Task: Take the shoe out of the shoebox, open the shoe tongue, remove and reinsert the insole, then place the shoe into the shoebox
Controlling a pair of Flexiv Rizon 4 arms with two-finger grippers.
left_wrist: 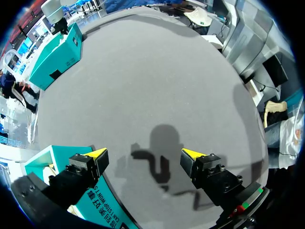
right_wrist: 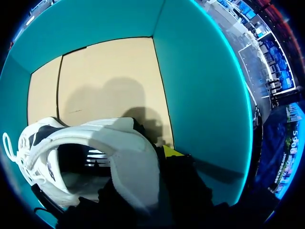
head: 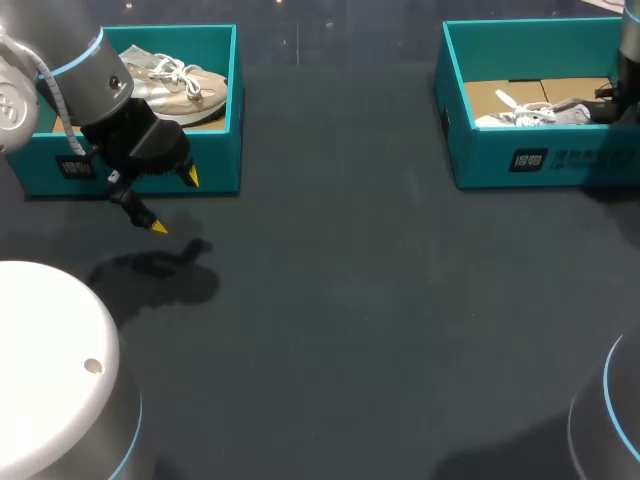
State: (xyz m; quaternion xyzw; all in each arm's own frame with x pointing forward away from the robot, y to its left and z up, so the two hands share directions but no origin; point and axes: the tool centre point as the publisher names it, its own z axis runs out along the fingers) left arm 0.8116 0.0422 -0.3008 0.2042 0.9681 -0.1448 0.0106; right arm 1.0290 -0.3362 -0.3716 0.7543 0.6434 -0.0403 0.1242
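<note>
we judged the task to be at its very last step, with the white shoe set back in its box. the white shoe lay inside the right box at the upper right of the frame, on the cardboard floor, laces toward the box's left part and heel toward the right edge of the frame. the right tool was down in that box at the heel. in the right wrist view the heel collar sat right against it, and it still gripped the shoe.

the left tool hung wide and held nothing, over the bare worktop just in front of the left box at the upper left. a beige shoe lay in that box, untouched.

so, as we read it, little remained to do: letting go of the white shoe in its box, then drawing the tool away. the tongue looked closed from above, though the laces hid much of it, and we could not make out the insole.
</note>
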